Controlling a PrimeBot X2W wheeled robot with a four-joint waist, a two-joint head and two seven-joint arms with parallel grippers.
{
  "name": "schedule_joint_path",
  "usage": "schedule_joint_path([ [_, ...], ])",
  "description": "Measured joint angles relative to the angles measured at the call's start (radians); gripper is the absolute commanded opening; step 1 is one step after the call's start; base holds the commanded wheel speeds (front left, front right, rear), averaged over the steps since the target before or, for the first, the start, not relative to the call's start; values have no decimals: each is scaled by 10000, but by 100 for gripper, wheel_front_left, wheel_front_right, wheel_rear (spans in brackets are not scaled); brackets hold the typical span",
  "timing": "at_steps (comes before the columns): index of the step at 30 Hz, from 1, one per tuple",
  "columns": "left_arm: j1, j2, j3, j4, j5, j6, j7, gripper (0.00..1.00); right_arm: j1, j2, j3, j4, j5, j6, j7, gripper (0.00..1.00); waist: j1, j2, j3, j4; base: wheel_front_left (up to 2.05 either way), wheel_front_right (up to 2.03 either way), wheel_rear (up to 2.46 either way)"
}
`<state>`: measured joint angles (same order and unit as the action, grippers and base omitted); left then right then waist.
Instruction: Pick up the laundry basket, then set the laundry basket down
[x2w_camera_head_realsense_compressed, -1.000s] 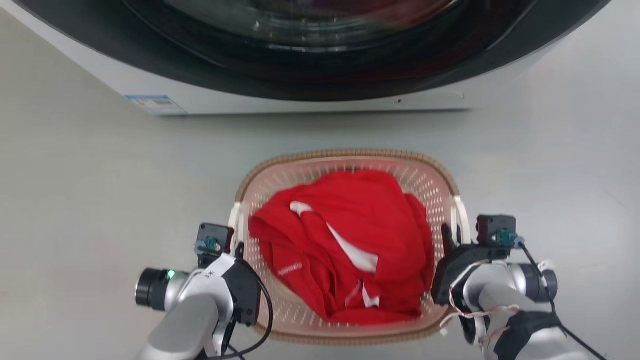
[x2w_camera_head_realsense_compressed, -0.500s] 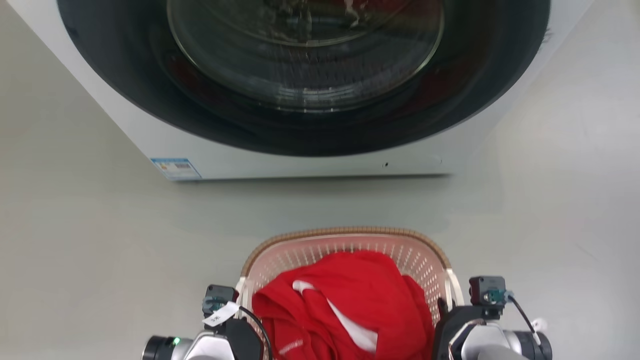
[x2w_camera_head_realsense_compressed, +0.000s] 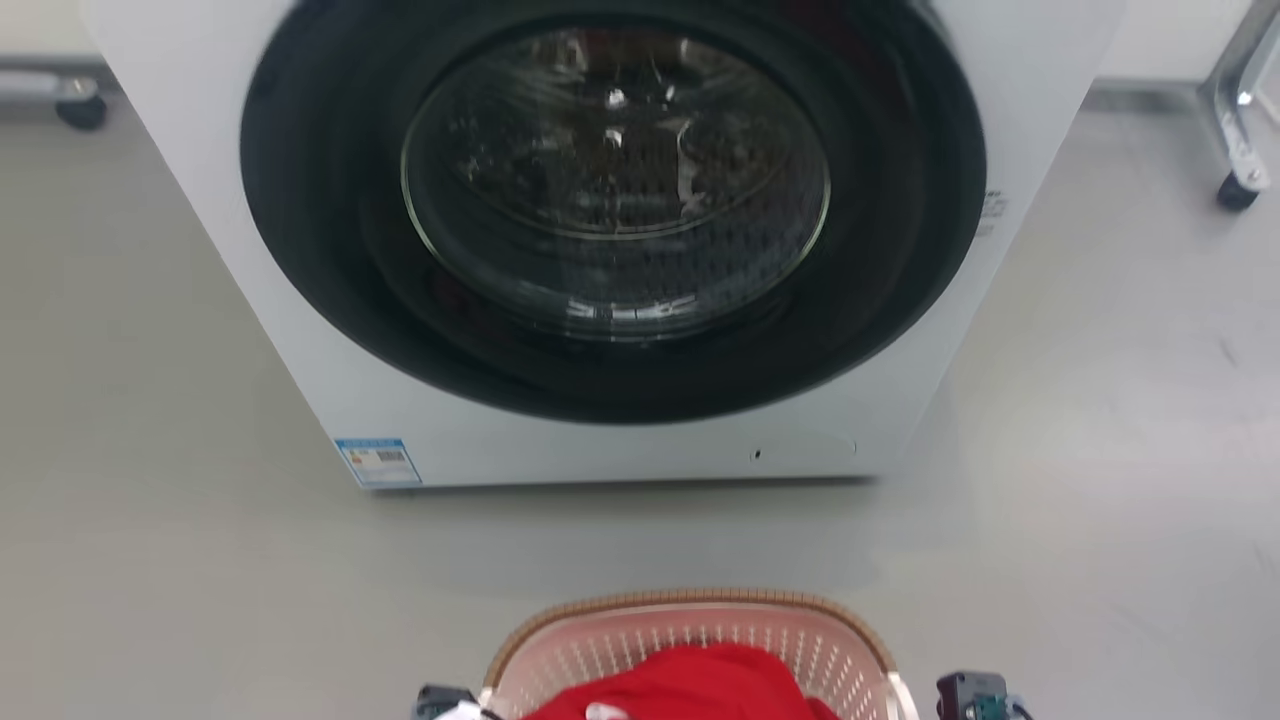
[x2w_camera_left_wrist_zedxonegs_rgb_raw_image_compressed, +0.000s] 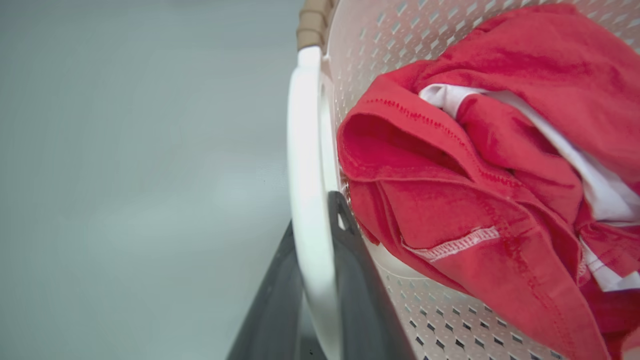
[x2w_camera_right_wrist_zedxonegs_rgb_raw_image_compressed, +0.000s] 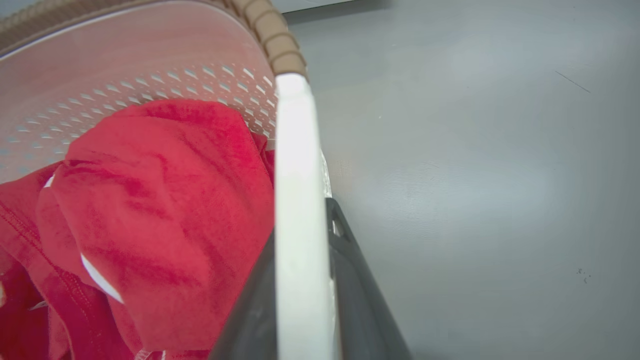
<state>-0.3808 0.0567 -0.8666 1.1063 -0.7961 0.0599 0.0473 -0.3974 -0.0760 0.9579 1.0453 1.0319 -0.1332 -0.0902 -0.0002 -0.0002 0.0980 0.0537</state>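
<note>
The laundry basket (x2w_camera_head_realsense_compressed: 690, 635) is pale pink and perforated with a brown woven rim, and only its far end shows at the bottom edge of the head view. It holds a red garment (x2w_camera_head_realsense_compressed: 700, 690) with white trim. In the left wrist view my left gripper (x2w_camera_left_wrist_zedxonegs_rgb_raw_image_compressed: 315, 215) is shut on the basket's white side handle (x2w_camera_left_wrist_zedxonegs_rgb_raw_image_compressed: 304, 140), its dark fingers (x2w_camera_left_wrist_zedxonegs_rgb_raw_image_compressed: 360, 300) on either side of the bar. In the right wrist view my right gripper (x2w_camera_right_wrist_zedxonegs_rgb_raw_image_compressed: 300, 220) is shut on the other white handle (x2w_camera_right_wrist_zedxonegs_rgb_raw_image_compressed: 295, 145). The grey floor lies beyond both handles.
A white front-loading washing machine (x2w_camera_head_realsense_compressed: 620, 455) with a dark round door (x2w_camera_head_realsense_compressed: 615, 180) stands straight ahead of the basket. Caster wheels show at the far left (x2w_camera_head_realsense_compressed: 80, 110) and far right (x2w_camera_head_realsense_compressed: 1237, 190). Grey floor (x2w_camera_head_realsense_compressed: 1100, 450) lies on both sides.
The head camera has tilted up: more of the washing machine has come into the picture while the basket and arms have slid to its bottom edge. Both grippers stay at the handles.
</note>
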Motion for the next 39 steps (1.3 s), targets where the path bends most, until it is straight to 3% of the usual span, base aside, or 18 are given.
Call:
schedule_joint_path([
  [13,445,69,-232,-173,-211,125,184,0,396,-12,468,-33,583,-50,54,0,1,0,-1121,30,0,0,0],
  [39,434,73,-470,-167,-407,205,226,0,170,-17,1162,192,1254,-77,-36,0,2,2,-1122,68,0,0,0],
])
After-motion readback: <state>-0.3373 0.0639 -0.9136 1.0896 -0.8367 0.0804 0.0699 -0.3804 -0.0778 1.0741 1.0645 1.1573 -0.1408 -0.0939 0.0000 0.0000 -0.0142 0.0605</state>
